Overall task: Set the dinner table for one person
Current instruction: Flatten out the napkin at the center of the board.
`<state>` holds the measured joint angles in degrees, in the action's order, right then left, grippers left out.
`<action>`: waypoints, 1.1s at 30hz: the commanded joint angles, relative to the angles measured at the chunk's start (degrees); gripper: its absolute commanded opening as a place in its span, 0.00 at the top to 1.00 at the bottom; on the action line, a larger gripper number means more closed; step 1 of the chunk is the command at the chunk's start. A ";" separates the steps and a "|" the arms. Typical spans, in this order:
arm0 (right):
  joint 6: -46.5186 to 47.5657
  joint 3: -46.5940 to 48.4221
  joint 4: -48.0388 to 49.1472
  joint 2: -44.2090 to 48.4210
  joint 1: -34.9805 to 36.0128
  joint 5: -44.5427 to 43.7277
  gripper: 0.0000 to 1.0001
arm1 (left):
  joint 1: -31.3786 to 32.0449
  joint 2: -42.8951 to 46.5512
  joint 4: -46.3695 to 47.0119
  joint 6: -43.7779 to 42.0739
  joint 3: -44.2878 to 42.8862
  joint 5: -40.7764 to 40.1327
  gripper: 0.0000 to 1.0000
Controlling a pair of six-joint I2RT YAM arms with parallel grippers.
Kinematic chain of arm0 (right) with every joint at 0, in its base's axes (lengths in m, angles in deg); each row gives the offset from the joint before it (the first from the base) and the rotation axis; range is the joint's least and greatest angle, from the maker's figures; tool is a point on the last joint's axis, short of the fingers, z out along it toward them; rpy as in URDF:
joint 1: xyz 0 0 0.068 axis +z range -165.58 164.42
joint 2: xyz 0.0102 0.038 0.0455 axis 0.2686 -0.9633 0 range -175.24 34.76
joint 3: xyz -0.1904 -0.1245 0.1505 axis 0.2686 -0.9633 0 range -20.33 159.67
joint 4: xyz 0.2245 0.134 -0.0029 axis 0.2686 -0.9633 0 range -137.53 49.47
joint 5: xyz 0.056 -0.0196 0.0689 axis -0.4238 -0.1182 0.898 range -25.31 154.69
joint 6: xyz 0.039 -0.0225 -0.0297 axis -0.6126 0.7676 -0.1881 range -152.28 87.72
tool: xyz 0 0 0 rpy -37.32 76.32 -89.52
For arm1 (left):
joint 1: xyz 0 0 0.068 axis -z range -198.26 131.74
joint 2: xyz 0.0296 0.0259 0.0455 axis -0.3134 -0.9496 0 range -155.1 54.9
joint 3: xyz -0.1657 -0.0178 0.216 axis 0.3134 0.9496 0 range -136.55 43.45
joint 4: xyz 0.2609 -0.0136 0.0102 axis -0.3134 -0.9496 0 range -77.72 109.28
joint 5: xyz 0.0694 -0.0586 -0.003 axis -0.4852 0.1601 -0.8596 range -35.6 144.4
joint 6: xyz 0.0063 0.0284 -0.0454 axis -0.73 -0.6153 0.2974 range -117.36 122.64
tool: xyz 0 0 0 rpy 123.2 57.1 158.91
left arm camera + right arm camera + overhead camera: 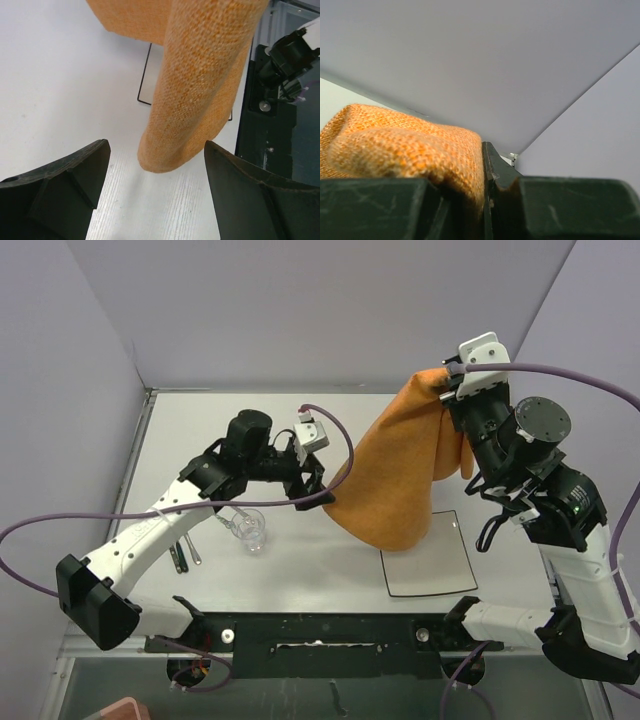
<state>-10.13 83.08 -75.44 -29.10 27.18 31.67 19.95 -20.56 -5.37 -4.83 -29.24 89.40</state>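
Note:
The dinner table (200, 440) is a white tabletop. An orange cloth mat (400, 470) hangs high over it, pinched at its top corner by my right gripper (452, 380), which is shut on the mat (395, 145). The mat's lower edge hangs in the air over the corner of a square white plate (440, 575). My left gripper (325, 490) is open well above the table. The mat's hanging lower corner (200, 85) dangles just in front of its fingers (75, 185) and is not gripped.
A clear drinking glass (250, 530) stands under the left forearm. Cutlery (185, 552) lies to its left near the front edge. The plate's dark rim (145, 75) shows below the mat. Purple walls close the table at the back and sides.

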 commanded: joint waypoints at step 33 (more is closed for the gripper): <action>0.88 7.86 3.67 -0.81 -0.15 3.59 1.00 | 2.39 -7.93 1.73 -3.15 -5.01 10.57 0.26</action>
<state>-10.22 87.39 -78.55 -32.31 27.18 34.67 22.56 -26.36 -7.36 -6.53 -33.15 101.68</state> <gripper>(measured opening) 0.090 0.739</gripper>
